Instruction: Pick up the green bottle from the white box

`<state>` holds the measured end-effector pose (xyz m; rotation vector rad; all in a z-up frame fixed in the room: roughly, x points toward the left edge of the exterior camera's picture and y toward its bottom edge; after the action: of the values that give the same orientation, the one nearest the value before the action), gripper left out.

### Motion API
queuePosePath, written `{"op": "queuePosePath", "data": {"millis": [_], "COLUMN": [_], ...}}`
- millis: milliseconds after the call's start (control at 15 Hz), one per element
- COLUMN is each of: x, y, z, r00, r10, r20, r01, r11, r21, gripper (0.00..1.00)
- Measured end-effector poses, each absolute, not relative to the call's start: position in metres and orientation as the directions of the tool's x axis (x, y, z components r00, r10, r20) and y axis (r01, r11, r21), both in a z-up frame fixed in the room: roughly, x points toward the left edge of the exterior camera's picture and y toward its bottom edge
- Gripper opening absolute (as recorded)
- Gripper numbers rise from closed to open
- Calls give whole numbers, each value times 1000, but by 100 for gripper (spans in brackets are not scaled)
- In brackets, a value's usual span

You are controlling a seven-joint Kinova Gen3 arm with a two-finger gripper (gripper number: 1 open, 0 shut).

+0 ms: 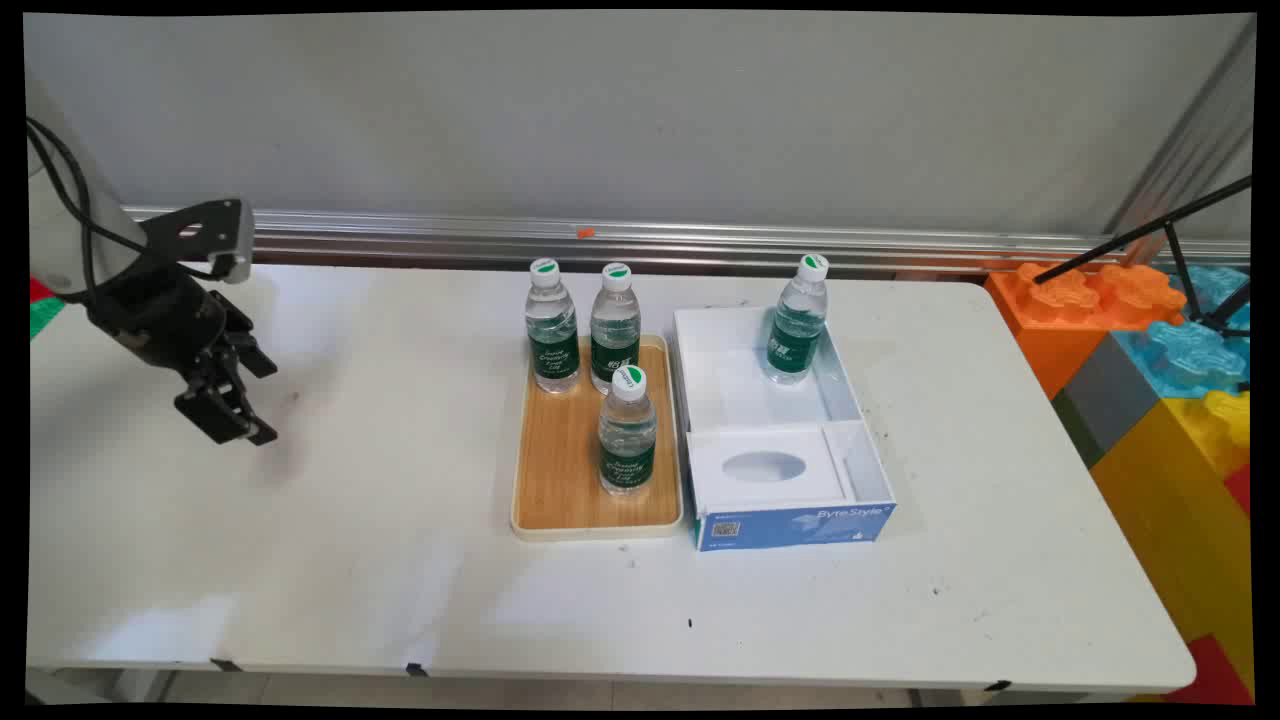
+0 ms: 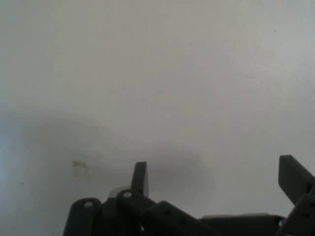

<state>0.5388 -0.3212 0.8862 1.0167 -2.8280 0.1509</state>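
Four bottles stand upright around centre frame: three on the tray (image 1: 560, 480), one in the box (image 1: 745, 385). Surface (image 1: 350, 560) bare under the end effector (image 1: 232, 425) at frame left, spread wide, empty; nearest bottle (image 1: 552, 328) lies well right.

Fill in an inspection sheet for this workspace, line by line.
Surface: white table, a few dark specks.
Things: three water bottles upright on a wooden tray; a fourth bottle upright in an open white and blue box beside it.
Clutter: nothing seen.
Gripper: gripper open, empty, above bare table left of the tray.
Cables: black cables hang from the arm.
Surroundings: grey wall, metal rail, coloured blocks at right.
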Motion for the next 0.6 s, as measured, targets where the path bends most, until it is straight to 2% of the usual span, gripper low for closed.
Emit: {"op": "queuePosePath", "data": {"millis": [400, 600], "x": [483, 430], "y": [-317, -322], "z": [899, 914], "r00": [-743, -730], "r10": [-648, -662], "r20": [168, 167], "r01": [-664, -680], "r11": [744, 729], "r21": [-69, -83], "gripper": [100, 100]}}
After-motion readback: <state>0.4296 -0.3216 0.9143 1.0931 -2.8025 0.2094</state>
